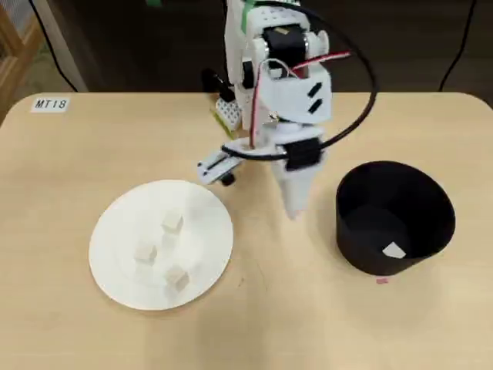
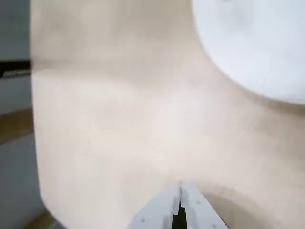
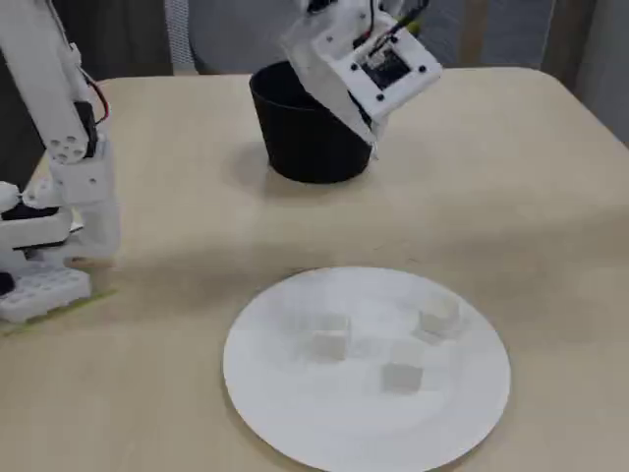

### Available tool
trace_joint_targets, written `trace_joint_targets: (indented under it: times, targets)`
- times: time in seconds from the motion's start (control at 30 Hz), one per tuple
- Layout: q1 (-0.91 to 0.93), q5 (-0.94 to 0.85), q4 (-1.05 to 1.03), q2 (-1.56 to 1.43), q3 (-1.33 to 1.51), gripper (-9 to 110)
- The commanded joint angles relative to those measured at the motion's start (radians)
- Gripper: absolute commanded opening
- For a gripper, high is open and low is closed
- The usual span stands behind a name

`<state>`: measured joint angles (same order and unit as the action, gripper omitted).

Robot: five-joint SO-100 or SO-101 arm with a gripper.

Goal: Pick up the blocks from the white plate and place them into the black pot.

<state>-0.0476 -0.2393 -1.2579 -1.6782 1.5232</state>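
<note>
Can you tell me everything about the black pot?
The black pot is round, matte black, with tall plain walls and no handles. It stands upright on the pale wooden table, to the right of the white plate in the overhead view, apart from it. Its top is open, and one small pale block lies on its floor. The shut gripper hangs beside the pot, not touching it.

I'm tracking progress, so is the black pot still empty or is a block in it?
Not empty: one pale block lies on the pot's floor in the overhead view.
</note>
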Motion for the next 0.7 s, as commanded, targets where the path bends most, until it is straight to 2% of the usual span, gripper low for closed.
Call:
trace_joint_targets:
  times: [0.0, 0.3, 0.5, 0.67]
  targets:
    - [0.078, -0.003, -0.052, 0.067, -0.120, -2]
    - [0.288, 0.009, -0.086, 0.158, -0.179, -2]
    - [0.414, 0.143, -0.094, 0.218, -0.181, -2]
    - [0.426, 0.293, -0.109, 0.249, -0.184, -2]
